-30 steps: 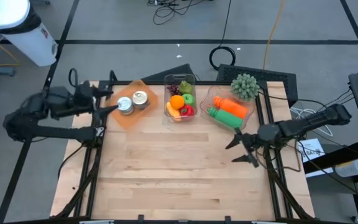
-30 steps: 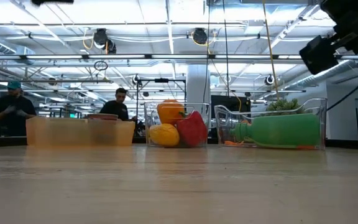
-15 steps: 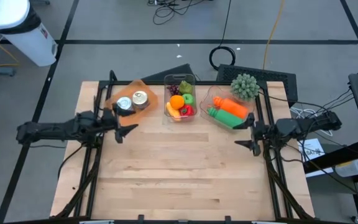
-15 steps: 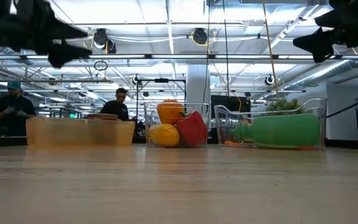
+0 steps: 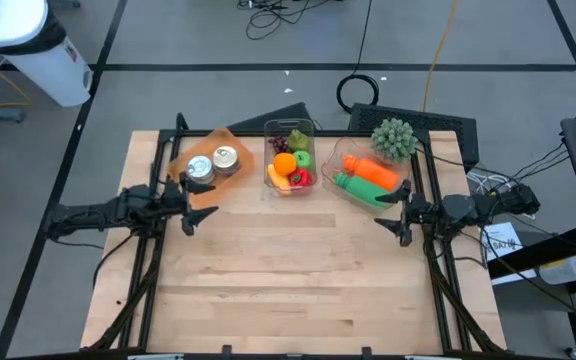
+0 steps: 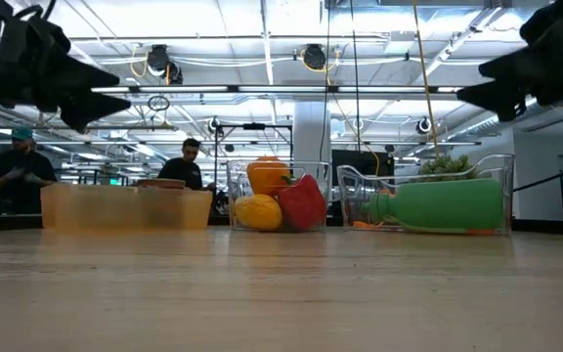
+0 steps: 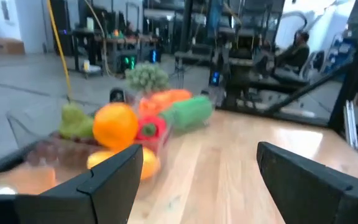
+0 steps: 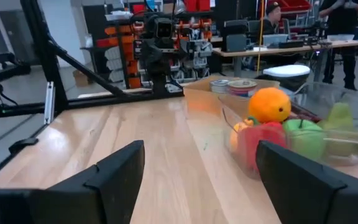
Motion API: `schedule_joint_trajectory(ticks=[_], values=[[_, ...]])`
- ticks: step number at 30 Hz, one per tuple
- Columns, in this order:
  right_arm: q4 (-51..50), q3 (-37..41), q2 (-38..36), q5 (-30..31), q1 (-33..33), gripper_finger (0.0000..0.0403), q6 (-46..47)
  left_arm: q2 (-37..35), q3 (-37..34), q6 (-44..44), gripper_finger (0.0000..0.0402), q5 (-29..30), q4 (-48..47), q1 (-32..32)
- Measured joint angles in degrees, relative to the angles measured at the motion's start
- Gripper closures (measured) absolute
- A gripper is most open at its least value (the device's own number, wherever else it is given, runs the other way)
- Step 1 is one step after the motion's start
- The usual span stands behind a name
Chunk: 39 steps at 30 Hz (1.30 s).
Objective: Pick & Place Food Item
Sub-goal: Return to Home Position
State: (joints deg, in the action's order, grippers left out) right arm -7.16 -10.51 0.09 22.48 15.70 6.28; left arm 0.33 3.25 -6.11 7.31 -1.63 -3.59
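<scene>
**Obs., high view.** The left gripper (image 5: 199, 216) hangs over the table (image 5: 288, 290) close to its left edge and nearer the far-left corner than the near one. Its fingers point in toward the middle. In the left wrist view the 2 fingers stand wide apart with nothing between them, so it is released and empty. The right gripper (image 5: 394, 226) sits opposite it near the right edge, also pointing inward. The right wrist view shows its fingers spread and bare too.

**Task items.** 2 tuna cans (image 5: 200, 170) stand upright, lids up, inside the orange bin (image 5: 244, 168) at the far-left corner. They sit close side by side, and we cannot tell whether they touch. Their side labels are hidden from above, so we assign no colours. We count 2 only.

**Other items.** Along the far edge there is a clear fruit bin (image 5: 290, 126) at the middle and a clear bottle bin (image 5: 340, 160) toward the far-right corner.

**Key relation.** The orange bin lies just beyond the left gripper, toward the far edge, and well apart from the right gripper. The left arm is therefore the nearer. The upright cans offer no sideways long axis to align with.

**Judgement.** We see no can outside the orange bin, so placing looks done. We take the step in hand to be the return to rest pose, which needs no grasp, only clearance from the bin walls.
</scene>
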Motion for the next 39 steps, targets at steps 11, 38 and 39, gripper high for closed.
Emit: schedule_joint_trajectory(ticks=[11, 38, 39], values=[[10.22, 6.96, 0.49, -10.55, 0.04, 0.0109, -1.28, 0.17, -2.3, 1.47, 0.0078, -4.65, 3.31, 0.1], [10.37, 8.11, 0.68, -10.6, 0.02, 0.0108, -1.03, 0.14, -2.33, 7.15, 0.0078, -4.26, 3.56, 0.08], [10.37, 8.11, 0.68, -10.6, 0.02, 0.0108, -1.03, 0.14, -2.33, 7.15, 0.0078, -4.26, 3.56, 0.08]])
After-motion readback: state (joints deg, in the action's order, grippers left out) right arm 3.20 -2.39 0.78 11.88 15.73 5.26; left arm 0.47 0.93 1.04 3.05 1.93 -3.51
